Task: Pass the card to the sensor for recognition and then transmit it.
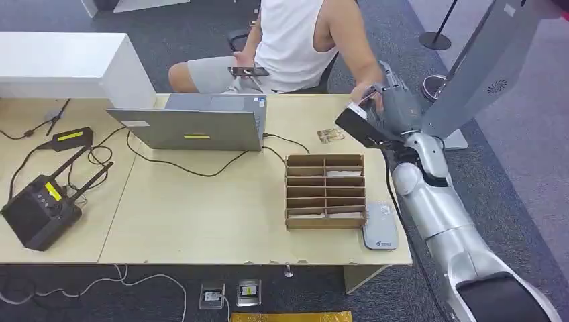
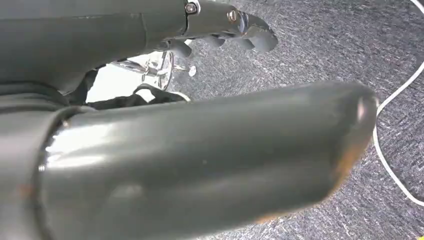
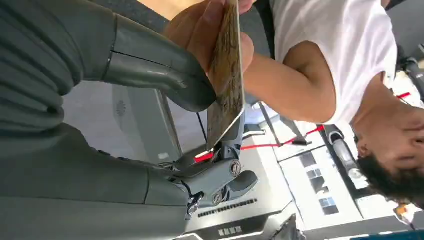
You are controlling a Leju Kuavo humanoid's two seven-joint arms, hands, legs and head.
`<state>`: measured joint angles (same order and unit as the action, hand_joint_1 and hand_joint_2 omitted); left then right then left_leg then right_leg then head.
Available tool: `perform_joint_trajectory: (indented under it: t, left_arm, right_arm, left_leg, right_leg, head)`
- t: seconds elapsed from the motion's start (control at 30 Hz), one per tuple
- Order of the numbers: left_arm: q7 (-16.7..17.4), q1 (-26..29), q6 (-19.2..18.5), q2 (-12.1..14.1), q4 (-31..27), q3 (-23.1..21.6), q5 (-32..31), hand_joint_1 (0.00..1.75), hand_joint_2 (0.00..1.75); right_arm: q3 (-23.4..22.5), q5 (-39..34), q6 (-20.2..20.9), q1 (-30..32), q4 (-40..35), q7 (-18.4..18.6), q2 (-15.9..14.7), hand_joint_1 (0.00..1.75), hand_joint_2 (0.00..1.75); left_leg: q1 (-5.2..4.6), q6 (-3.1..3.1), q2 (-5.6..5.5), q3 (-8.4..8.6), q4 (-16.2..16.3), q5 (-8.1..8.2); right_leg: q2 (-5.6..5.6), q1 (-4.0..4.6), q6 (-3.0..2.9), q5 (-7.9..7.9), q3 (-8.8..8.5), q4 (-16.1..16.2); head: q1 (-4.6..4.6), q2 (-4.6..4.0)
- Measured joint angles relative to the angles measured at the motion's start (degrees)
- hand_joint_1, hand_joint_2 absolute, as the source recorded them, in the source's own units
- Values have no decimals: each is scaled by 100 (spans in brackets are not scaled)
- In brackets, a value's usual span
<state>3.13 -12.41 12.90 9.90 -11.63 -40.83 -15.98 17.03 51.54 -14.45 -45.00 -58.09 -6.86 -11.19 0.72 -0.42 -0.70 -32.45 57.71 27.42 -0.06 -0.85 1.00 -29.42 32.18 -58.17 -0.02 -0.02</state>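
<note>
Two hands meet on the card [image 3: 227, 75] past the bench's far right corner: the right hand [image 3: 200, 125] pinches it while the person's hand [image 3: 210, 30] grasps its other end. A clean handover calls for the robot's hold to ease only once the person's grasp is firm. The left hand [image 2: 225, 30] hangs with its fingers open, holding nothing.

The right arm [image 1: 429, 201] reaches up and forward from the lower right, bent at the elbow, its wrist raised. The right hand [image 1: 392, 111] pinches a card [image 3: 227, 75] between the thick thumb [image 3: 160, 75] and the darker fingers [image 3: 227, 172], the card standing edge-on. The left hand [image 2: 220, 30] hangs low over the floor, its fingers [image 2: 250, 37] seemingly open and holding nothing, though the close view is poor.
</note>
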Motion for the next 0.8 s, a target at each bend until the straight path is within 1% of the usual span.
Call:
perform_joint_trajectory:
  t: [0.03, 0.07, 0.1, 0.27, 0.47, 0.57, 0.67, 0.7, 0.8]
  left_arm:
    - [4, -1, 0, -2, 0, 0, -4, 0, 0]
    - [7, -1, 0, -2, -2, 0, -7, 0, 0]
    - [11, -1, 0, -4, -6, 0, -9, 0, 0]
    - [31, -2, 0, -9, -17, 0, -15, 0, 0]
    - [46, 3, 7, -9, -17, 0, -63, 0, 0]
    - [46, 12, 7, -7, -17, 0, -111, 0, 0]
    - [46, 20, 7, -7, -17, 0, -166, 0, 0]
    - [46, 19, 7, -7, -17, 0, -188, 0, 0]
    - [46, 46, 11, -4, -17, 0, -210, 0, 0]
  right_arm:
    - [0, -2, -4, -9, 74, 0, 13, 171, 175]
    - [0, 0, -11, -16, 118, -2, 20, 80, 175]
    - [0, 0, -22, -22, 175, -2, 31, 0, 175]
    - [0, -24, -81, -32, 446, -9, 68, 0, 175]
    - [-42, -293, -332, -32, 544, 20, 39, 0, 175]
    - [-148, -507, -708, -31, 542, 28, -87, 0, 175]
    - [-306, -717, -938, -16, 493, 24, -254, 0, 175]
    - [-405, -908, -1118, 9, 455, 20, -352, 0, 175]
    - [-702, -1242, -1456, 42, 391, 15, -555, 0, 175]
  left_leg:
    - [0, 0, 0, 0, 0, 0]
    - [0, 0, 0, 0, 0, 0]
    - [0, 0, 0, 0, 0, 0]
    - [0, 0, 0, 1, 1, 0]
    - [0, 0, 1, 2, 2, 0]
    - [0, 0, 1, 3, 3, 0]
    - [-2, 0, 2, 5, 5, 0]
    - [-2, 0, 2, 6, 5, 0]
    - [-3, 0, -2, -1, 4, 1]
  right_leg:
    - [-1, 0, 0, 0, 0, 0]
    - [-1, 0, 0, 0, 0, 0]
    - [-1, 0, 0, 0, -1, 0]
    - [1, 0, 0, 0, 1, 0]
    - [2, 0, 0, 0, 4, 0]
    - [0, 0, 0, 0, 4, 1]
    - [3, -2, 1, 1, 5, 3]
    - [2, -2, 1, 1, 4, 4]
    - [-7, -4, 2, 1, 4, 4]
  head:
    - [0, 0]
    - [0, 0]
    - [0, 0]
    - [2, 0]
    - [0, 0]
    - [2, 0]
    - [0, 0]
    - [0, 0]
    - [2, 0]
